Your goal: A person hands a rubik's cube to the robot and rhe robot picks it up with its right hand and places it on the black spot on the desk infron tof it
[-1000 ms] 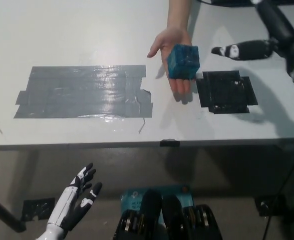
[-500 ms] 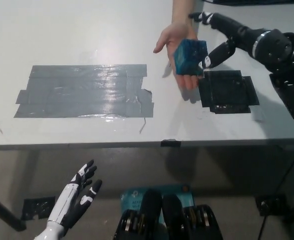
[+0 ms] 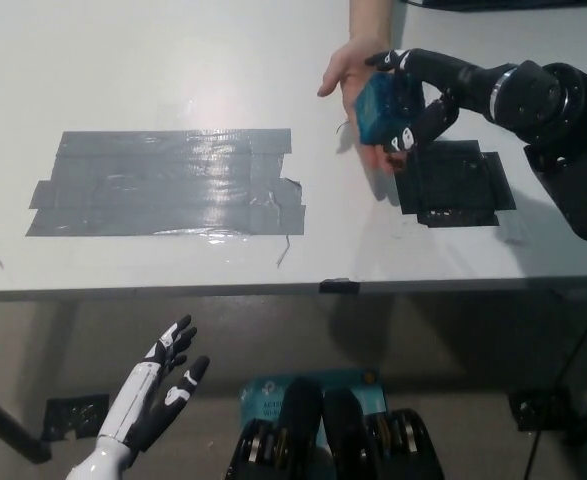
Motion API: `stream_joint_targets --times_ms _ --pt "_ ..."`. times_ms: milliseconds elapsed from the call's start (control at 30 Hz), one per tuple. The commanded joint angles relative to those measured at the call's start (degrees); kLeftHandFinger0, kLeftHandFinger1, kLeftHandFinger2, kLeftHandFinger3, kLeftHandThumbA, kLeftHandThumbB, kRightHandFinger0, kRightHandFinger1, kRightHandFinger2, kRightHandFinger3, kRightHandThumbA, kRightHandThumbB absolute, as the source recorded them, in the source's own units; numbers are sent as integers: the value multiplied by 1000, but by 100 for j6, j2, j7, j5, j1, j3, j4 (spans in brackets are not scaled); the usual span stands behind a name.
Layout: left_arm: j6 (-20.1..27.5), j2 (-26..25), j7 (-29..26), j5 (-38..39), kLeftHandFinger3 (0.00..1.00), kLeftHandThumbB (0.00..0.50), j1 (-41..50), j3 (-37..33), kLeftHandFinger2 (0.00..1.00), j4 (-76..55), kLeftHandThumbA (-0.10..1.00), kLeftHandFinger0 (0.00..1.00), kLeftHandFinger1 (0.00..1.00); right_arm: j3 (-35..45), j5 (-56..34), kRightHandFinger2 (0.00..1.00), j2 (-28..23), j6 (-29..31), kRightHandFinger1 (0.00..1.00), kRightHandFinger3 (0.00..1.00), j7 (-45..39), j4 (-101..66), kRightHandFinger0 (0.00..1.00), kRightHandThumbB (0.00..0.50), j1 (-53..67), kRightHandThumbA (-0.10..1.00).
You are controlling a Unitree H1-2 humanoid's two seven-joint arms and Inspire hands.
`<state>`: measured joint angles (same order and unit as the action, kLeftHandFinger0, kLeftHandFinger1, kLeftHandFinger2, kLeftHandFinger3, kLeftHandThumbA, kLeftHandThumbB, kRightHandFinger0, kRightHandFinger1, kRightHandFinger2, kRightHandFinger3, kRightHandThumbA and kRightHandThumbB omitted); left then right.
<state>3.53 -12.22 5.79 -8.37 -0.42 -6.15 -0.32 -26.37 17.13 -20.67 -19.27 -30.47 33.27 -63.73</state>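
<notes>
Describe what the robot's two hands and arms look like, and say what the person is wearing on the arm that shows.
The left hand has a white shell over the back and wrist, with black fingers carrying small white patches. The right hand is black with pale fingertip markings; its black right arm is thick and rounded, with a light ring at the wrist. The person's forearm shows no sleeve.

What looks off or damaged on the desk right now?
Only the grey tape patch: its right edge is ragged, with a strip curling loose off the desk. The black spot lies flat, and the blue cube sits between the person's palm and the right hand.
</notes>
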Motion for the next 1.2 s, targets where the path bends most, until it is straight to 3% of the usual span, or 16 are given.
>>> stream_joint_targets --times_ms 0,33,67,100,133,167,200,233,300,600,700,767,833,900,1033,1167 --pt "3 -55 74 -96 1000 179 -108 -31 1000 -180 826 996 1000 277 229 899 74 351 919 1000 654 32 959 342 -309 223" --pt "-2 -56 79 -87 1000 173 -118 -28 1000 -182 821 993 1000 346 241 658 101 475 593 782 840 76 534 339 -281 78" --pt "-48 -61 87 -90 1000 172 -149 -23 1000 -202 818 992 1000 426 253 576 129 682 467 626 1063 166 322 303 -266 -84" --pt "-50 -61 86 -92 1000 172 -153 -23 1000 -204 818 991 1000 465 257 606 138 740 456 577 1120 174 206 257 -249 -99" --pt "-51 -63 89 -89 1000 173 -167 -22 1000 -200 818 990 1000 519 256 676 147 804 467 592 1187 181 183 247 -228 -100" --pt "-14 -52 94 -37 1000 155 -176 -9 1000 -174 781 982 1000 533 308 918 133 896 569 697 1274 155 139 165 -195 -100" --pt "13 -38 98 5 1000 155 -180 -1 1000 -151 772 981 1000 550 361 1000 123 942 729 921 1313 128 196 147 -173 -100" --pt "18 -35 98 4 1000 153 -184 -6 1000 -138 770 980 1000 557 396 1000 118 1005 829 1000 1358 159 234 122 -170 -100" --pt "8 -53 95 -44 1000 159 -181 -20 1000 -142 783 984 1000 554 438 1000 109 1052 913 1000 1381 232 284 109 -181 -100" --pt "-19 -51 94 -40 1000 141 -184 -15 1000 -125 777 975 1000 763 443 1000 -101 1447 899 1000 1534 254 338 146 -140 -100" --pt "-26 -56 122 14 1000 131 -180 -7 1000 -133 755 973 1000 977 369 1000 -158 1554 873 1000 1659 243 351 134 -102 -100" --pt "-12 -60 127 11 1000 127 -187 -9 1000 -125 755 974 1000 1083 399 1000 -235 1501 920 1000 1738 225 424 129 -93 -100" --pt "29 -63 123 1 1000 120 -184 -5 1000 -118 752 971 1000 1188 415 1000 -339 1553 870 1000 1803 311 412 135 -84 -100" --pt "27 -75 141 13 1000 110 -186 -5 1000 -122 742 969 1000 1320 341 1000 -416 1528 773 1000 1782 331 321 146 -52 -100" --pt "42 -86 154 1 1000 107 -196 -5 1000 -103 751 972 1000 1461 318 1000 -508 1686 784 1000 1838 504 322 163 10 -100" --pt "42 -74 150 17 1000 106 -187 17 1000 -105 747 970 1000 1555 327 1000 -504 1855 791 1000 2000 673 298 134 209 -100"
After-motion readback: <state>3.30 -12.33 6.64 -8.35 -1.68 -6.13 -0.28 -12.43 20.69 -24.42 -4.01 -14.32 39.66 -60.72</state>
